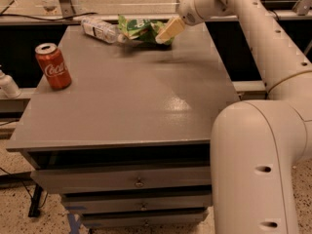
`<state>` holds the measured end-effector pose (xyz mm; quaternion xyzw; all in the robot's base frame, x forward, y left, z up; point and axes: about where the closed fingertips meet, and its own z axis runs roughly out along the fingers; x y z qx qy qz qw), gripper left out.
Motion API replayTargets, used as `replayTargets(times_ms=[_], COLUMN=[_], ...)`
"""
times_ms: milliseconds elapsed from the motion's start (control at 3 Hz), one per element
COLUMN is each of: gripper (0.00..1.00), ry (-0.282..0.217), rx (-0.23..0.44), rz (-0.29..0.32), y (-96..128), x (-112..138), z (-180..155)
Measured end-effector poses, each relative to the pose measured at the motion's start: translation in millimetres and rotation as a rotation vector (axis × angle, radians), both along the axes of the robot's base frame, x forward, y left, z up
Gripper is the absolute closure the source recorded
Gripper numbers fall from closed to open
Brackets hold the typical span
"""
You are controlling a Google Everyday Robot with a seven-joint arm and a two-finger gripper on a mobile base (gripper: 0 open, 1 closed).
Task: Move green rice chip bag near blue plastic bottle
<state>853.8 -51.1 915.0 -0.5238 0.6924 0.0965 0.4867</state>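
The green rice chip bag (138,29) lies at the far edge of the grey table (126,96), its left end touching the cap end of the blue plastic bottle (100,29). The bottle lies on its side, clear with a white label. My gripper (165,32) reaches in from the upper right and sits at the bag's right end, one tan finger (169,29) lying over the bag.
A red Coca-Cola can (53,66) stands upright near the table's left edge. My white arm (263,72) curves down the right side of the view. Drawers (139,182) sit under the tabletop. A white object (7,86) lies off the table at left.
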Motion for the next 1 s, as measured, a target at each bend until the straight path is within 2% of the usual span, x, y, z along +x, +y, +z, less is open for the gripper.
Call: replayTargets(times_ms=[333, 667, 1000], gripper=[0.00, 0.00, 0.00], ry=[0.026, 0.010, 0.015], rx=[0.059, 0.052, 0.049], rz=[0.033, 0.033, 0.040], y=[-47.3, -91.1, -92.2], x=[-32.8, -66.3, -69.4], z=[24.8, 64.0, 64.9])
